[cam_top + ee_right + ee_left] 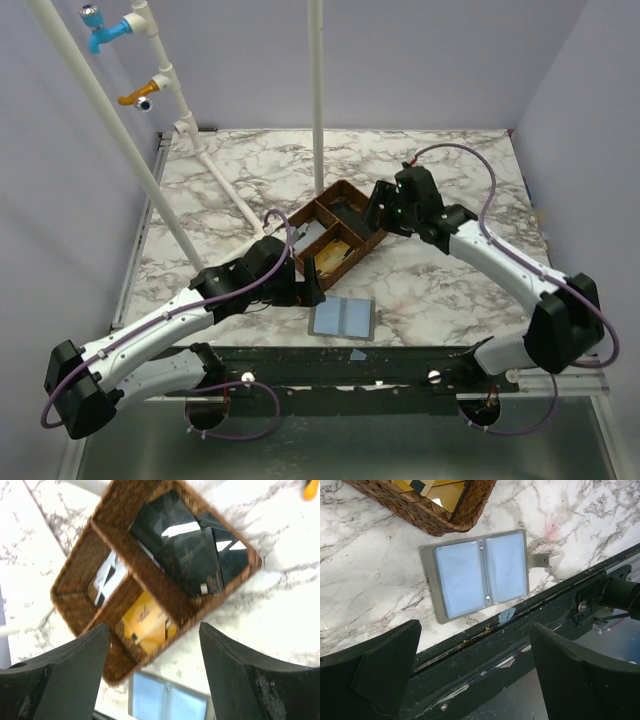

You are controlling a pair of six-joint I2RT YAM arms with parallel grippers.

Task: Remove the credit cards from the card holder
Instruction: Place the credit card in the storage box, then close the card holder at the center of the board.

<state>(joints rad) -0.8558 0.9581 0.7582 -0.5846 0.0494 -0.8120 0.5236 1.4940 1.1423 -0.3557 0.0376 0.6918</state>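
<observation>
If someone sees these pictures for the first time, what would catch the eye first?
Probably the small grey folding card holder, lying open and flat on the marble table near its front edge, its pale blue pockets apparently empty. Just behind it stands a brown woven three-compartment tray holding black cards, a yellow card and a whitish card.

Grey card holder [480, 575] open flat; credit cards [109, 576] in tray [150, 580].

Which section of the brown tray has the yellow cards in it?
The small compartment nearest the open card holder; the other small one holds a white card, the long one dark cards.
</observation>
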